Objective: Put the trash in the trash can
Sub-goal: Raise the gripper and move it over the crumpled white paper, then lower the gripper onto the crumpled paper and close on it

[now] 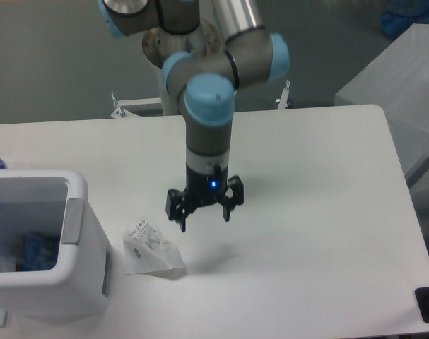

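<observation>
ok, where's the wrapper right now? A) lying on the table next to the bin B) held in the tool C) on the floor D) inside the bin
A: the crumpled white wrapper lies on the table just right of the white bin, while the tool hangs open and empty above and to the right of it.
</observation>
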